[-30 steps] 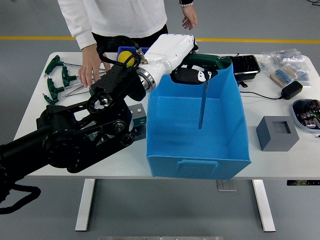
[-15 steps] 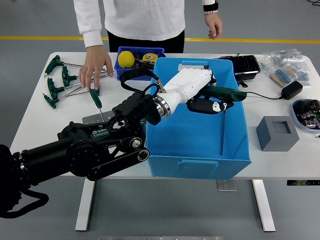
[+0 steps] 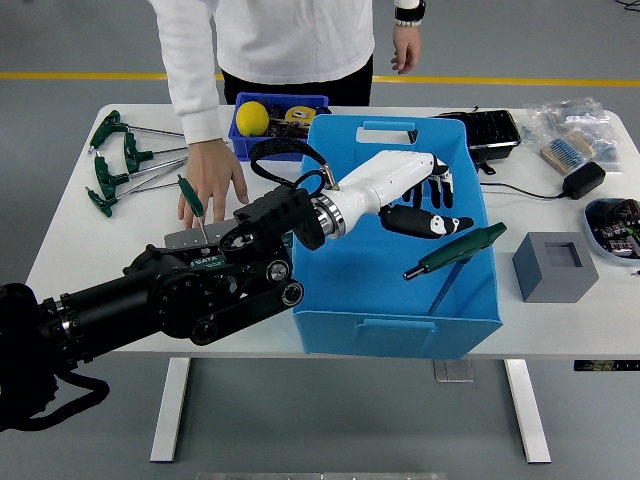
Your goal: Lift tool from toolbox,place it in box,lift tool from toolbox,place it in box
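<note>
My left arm reaches from the lower left over the big blue box (image 3: 395, 325). Its white forearm ends in my left hand (image 3: 428, 204), which hangs open above the inside of the box with its black fingers (image 3: 418, 224) spread and holding nothing. Just below and to the right of the hand, a green-handled tool (image 3: 455, 250) lies tilted inside the box near the right wall, apart from the hand. The grey toolbox (image 3: 185, 239) sits left of the blue box, partly hidden by my arm. My right hand is out of view.
A person stands at the far side with one hand (image 3: 212, 189) flat on the table beside a green screwdriver (image 3: 191, 198). Green T-handle tools (image 3: 113, 161) lie far left. A small blue bin with a yellow ball (image 3: 251, 116) stands behind. A grey block (image 3: 555, 265) and black case (image 3: 490, 130) sit right.
My left hand opened and let go of the green-handled tool, which dropped lower toward the box's right wall. The person's hand slid nearer along the table.
</note>
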Tool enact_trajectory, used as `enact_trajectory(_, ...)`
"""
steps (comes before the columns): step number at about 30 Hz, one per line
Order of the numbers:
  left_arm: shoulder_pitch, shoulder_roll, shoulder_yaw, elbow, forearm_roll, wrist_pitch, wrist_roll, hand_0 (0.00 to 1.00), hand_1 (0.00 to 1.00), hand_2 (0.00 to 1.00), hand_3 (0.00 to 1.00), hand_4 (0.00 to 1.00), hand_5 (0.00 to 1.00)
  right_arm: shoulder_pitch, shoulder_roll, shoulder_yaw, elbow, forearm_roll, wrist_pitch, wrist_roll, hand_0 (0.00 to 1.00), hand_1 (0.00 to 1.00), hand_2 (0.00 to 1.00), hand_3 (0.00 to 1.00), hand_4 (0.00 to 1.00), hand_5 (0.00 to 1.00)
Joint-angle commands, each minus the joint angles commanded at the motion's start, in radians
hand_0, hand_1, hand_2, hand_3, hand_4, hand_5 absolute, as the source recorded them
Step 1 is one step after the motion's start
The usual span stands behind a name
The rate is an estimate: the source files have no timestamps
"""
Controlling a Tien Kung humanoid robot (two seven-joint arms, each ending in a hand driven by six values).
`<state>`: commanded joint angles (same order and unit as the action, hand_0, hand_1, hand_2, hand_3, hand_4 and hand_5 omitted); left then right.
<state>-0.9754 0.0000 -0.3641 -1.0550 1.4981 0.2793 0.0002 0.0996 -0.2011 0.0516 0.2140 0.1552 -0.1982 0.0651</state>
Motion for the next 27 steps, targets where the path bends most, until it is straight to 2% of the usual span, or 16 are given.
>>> enact_trajectory(5,-0.036,0.0,-0.028,0.018,-0.033,0.032,-0.052,0.504,0.59,0.704,0.603,0.853,0.634,0.001,-0.005,0.014,0.006,-0.013,-0.014,0.006,0.703,0.677,0.734,0.623,0.886,0.769)
enact_trajectory(6,-0.046,0.0,-0.038,0.022,-0.033,0.036,-0.056,0.527,0.615,0.726,0.635,0.843,0.623,0.001,-0.005,0.016,0.006,-0.011,-0.019,0.01,0.693,0.67,0.73,0.614,0.885,0.767)
enact_trajectory(11,-0.073,0.0,-0.068,0.022,-0.009,0.036,-0.054,0.527,0.615,0.726,0.635,0.843,0.623,-0.001,-0.006,0.009,0.005,0.004,-0.022,0.019,0.693,0.67,0.73,0.614,0.885,0.767)
enact_trajectory(16,-0.074,0.0,-0.097,0.021,0.033,0.025,-0.036,0.543,0.619,0.736,0.641,0.852,0.619,-0.001,-0.004,0.007,0.003,0.013,-0.025,0.025,0.688,0.666,0.729,0.609,0.887,0.773)
enact_trajectory(17,-0.071,0.0,-0.108,0.02,0.058,0.008,-0.02,0.543,0.619,0.736,0.641,0.852,0.619,-0.001,-0.004,0.007,0.003,0.014,-0.025,0.025,0.688,0.666,0.729,0.609,0.887,0.773)
enact_trajectory(18,-0.068,0.0,-0.119,0.021,0.082,-0.009,-0.004,0.52,0.578,0.676,0.607,0.882,0.656,-0.001,-0.004,0.005,0.002,0.018,-0.025,0.027,0.686,0.664,0.727,0.604,0.886,0.773)
enact_trajectory(20,-0.062,0.002,-0.135,0.021,0.124,-0.043,0.018,0.52,0.578,0.676,0.607,0.882,0.656,-0.002,-0.003,0.004,0.002,0.023,-0.025,0.028,0.686,0.664,0.727,0.604,0.886,0.773)
enact_trajectory(23,-0.047,0.024,-0.165,0.012,0.194,-0.104,0.053,0.52,0.578,0.676,0.607,0.882,0.656,-0.004,-0.001,0.002,0.001,0.031,-0.025,0.03,0.686,0.664,0.727,0.604,0.886,0.773)
enact_trajectory(24,-0.039,0.038,-0.178,0.007,0.214,-0.125,0.063,0.459,0.518,0.607,0.597,0.918,0.71,-0.005,0.0,0.001,0.0,0.034,-0.025,0.031,0.686,0.662,0.728,0.606,0.886,0.773)
enact_trajectory(27,-0.023,0.067,-0.205,-0.001,0.245,-0.167,0.084,0.459,0.518,0.607,0.597,0.918,0.71,-0.009,0.003,0.0,-0.001,0.043,-0.025,0.033,0.686,0.662,0.728,0.606,0.886,0.773)
